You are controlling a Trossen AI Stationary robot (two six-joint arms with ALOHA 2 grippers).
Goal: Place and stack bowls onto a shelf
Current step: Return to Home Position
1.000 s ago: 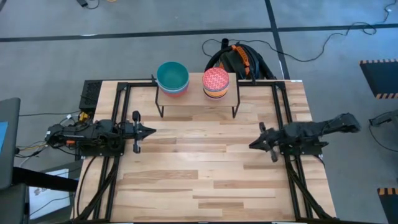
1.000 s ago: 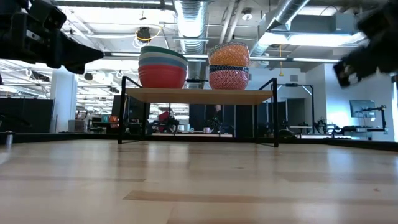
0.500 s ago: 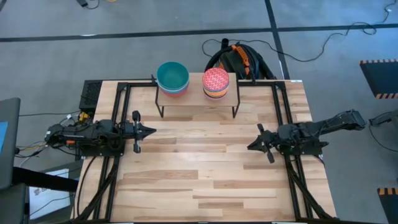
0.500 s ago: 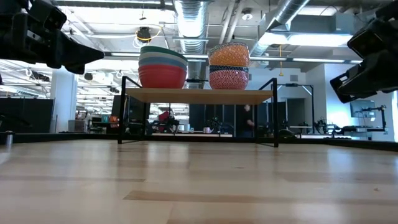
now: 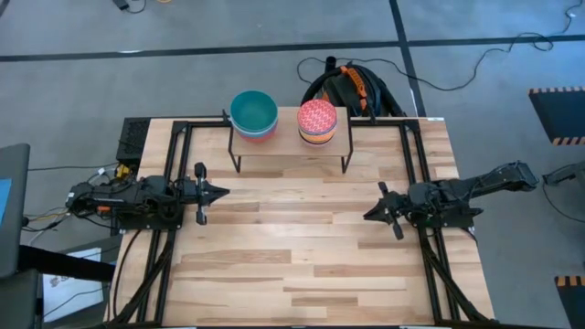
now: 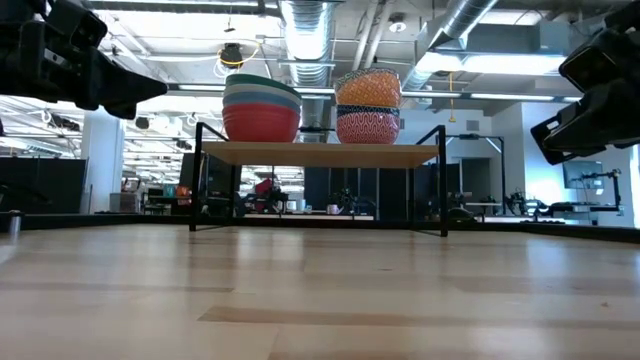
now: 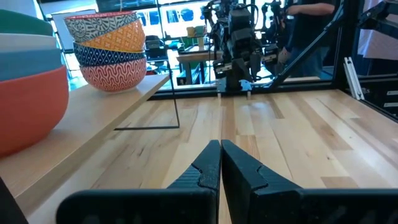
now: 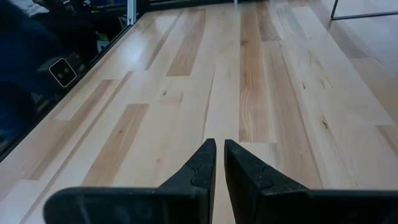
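Note:
Two stacks of bowls stand on the shelf [image 5: 291, 142] at the table's far side. The left stack [image 5: 253, 114] has a teal bowl on top and a red one [image 6: 261, 122] at the bottom. The right stack [image 5: 317, 122] is topped by a pink-red patterned bowl, with orange and blue patterned bowls below [image 6: 368, 105]. My left gripper [image 5: 222, 192] is shut, raised over the table's left side, pointing right. My right gripper [image 5: 368, 216] is slightly open over the table's right side, pointing left. Neither touches a bowl.
The shelf's black legs [image 6: 443, 180] stand on the wooden tabletop [image 5: 302, 256]. A black and orange bag [image 5: 352, 87] lies on the floor beyond the far edge. Black frame rails [image 5: 416, 164] run along both sides of the table.
My right arm has come down a little, staying slightly open. The left arm and the bowls have kept still.

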